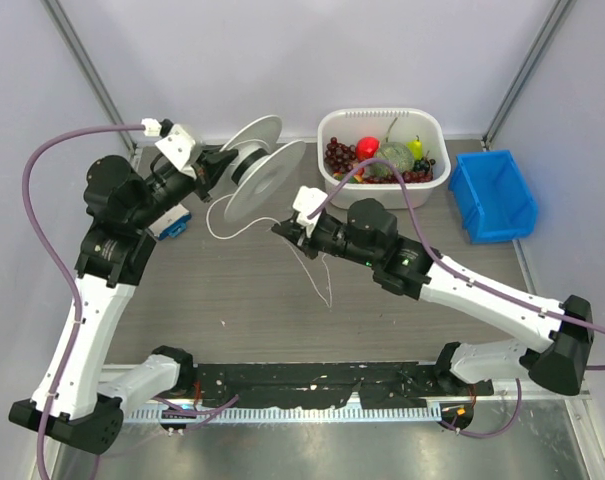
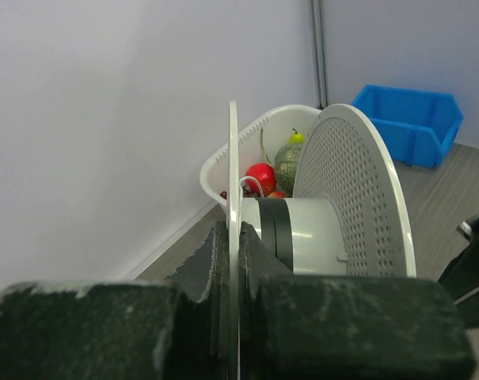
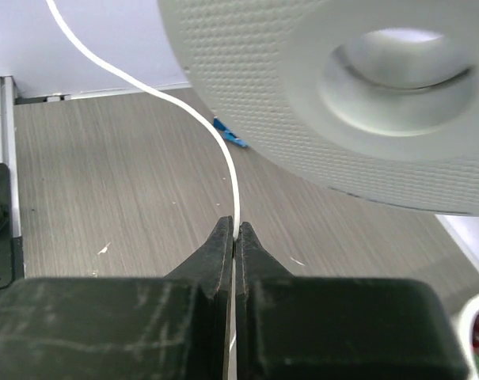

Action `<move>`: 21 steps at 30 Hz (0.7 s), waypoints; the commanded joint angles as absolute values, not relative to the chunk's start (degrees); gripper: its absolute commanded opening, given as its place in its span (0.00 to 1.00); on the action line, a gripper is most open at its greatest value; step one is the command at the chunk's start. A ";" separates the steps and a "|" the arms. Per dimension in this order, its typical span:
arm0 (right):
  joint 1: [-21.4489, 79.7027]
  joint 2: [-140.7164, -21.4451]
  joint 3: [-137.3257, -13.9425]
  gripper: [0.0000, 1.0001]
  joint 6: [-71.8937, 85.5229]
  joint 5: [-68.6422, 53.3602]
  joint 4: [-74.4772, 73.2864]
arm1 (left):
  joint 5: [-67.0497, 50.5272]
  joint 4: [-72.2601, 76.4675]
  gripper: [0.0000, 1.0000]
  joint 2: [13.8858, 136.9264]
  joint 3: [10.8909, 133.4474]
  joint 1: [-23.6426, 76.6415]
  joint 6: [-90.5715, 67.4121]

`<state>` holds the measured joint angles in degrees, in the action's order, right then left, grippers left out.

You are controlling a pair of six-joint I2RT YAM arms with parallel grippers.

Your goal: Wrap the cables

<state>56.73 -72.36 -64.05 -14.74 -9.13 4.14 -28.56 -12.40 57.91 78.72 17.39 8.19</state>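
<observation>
Tension is what this winding step needs, to my eye. My left end effector (image 2: 233, 237) is clenched on the thin edge of the spool's near disc and holds the spool (image 1: 267, 170) up off the desk (image 1: 232, 300), toward the far left corner. My right end effector (image 3: 235, 229) is pinched tight on the cord (image 3: 233, 186), just in front of the spool's other disc.

Between the spool and that pinch the cord hangs in a slack loop on the left side of the spool. From the pinch the loose tail lies on the desk and runs toward the near edge, about mid-desk.

The spool's axle lies roughly level, pointing from the far left corner toward the middle of the desk, discs upright. The cord has no single line: a curved stretch up to the spool, then a thin tail pointing at the near edge.

To do it well I would take up the loop first, then carry the cord around the core between the two discs, square to the axle. I would grip lightly enough to let the cord feed, and hold the spool steady so the disc does not slip.
</observation>
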 commanded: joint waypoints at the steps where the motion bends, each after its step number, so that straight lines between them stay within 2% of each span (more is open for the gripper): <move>1: 55.46 -67.94 -67.76 0.01 -17.14 -4.84 0.89 | -30.67 -8.35 0.00 55.11 78.93 17.84 11.77; 10: 46.59 -64.78 -72.85 0.01 -18.72 -5.09 -4.22 | -34.01 -11.42 0.00 54.40 77.43 18.28 12.48; 21: 46.23 -63.28 -78.39 0.01 -19.51 -9.32 -5.98 | -33.57 -14.94 0.00 55.02 76.03 19.77 13.27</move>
<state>46.04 -64.12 -73.71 -19.44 -8.23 -7.16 -33.10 -17.17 55.81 76.25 18.92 12.14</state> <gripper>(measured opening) 0.036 0.048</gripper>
